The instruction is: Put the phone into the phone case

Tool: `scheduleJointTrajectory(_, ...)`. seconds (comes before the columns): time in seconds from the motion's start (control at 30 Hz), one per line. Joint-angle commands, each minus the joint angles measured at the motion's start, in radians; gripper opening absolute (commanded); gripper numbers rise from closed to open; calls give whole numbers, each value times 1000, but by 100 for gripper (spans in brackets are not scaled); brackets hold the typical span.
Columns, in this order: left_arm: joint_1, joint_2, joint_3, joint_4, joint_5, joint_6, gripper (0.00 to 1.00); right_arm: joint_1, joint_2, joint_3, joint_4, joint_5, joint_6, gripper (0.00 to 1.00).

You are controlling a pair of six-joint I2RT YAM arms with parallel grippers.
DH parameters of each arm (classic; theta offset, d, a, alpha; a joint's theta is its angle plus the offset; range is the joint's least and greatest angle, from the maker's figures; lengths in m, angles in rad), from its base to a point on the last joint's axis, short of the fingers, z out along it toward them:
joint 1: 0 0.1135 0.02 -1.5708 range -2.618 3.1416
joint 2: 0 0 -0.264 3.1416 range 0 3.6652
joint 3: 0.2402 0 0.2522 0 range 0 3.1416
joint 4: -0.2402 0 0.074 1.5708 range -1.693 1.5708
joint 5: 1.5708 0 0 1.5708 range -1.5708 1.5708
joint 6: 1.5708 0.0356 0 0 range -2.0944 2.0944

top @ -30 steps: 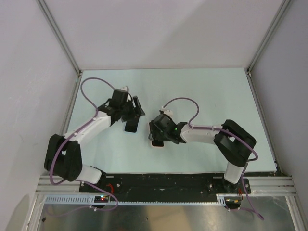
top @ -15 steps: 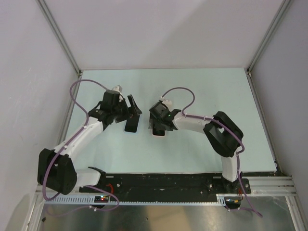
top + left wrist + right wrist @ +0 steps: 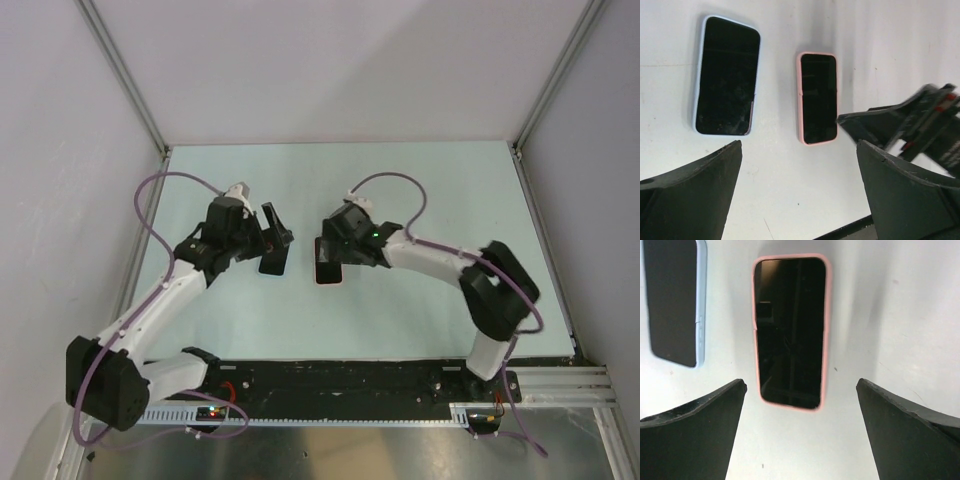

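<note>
Drawn back toward upper right: right claw (image 3: 801, 387), phone case (image 3: 827, 330) still partly covered; left claw (image 3: 799, 150) near its place, elbow swung lower left.
Both spread wide, gripping nothing. Screen-up, the phone (image 3: 727, 77) near overhead frame centre, just left of the pink-rimmed case, not touching, long edges roughly parallel. Edges of the counter (image 3: 430, 200) well away from both.
</note>
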Motion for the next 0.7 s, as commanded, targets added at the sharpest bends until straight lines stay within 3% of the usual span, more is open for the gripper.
scheduleJointTrajectory(0.0,-68,-91,-22,17,-89,4,100,-55,-244,-117,25,7,-14,99)
scheduleJointTrajectory(0.17,-172,-179,-66,20,-258,-18,100,-77,-475,-300,66,34,-35,100)
scheduleJointTrajectory(0.3,-190,-236,-103,20,-314,-27,100,-80,-618,-406,81,50,-29,99)
scheduleJointTrajectory(0.67,-189,-271,-103,30,-357,-25,100,-83,-720,-476,146,65,-52,99)
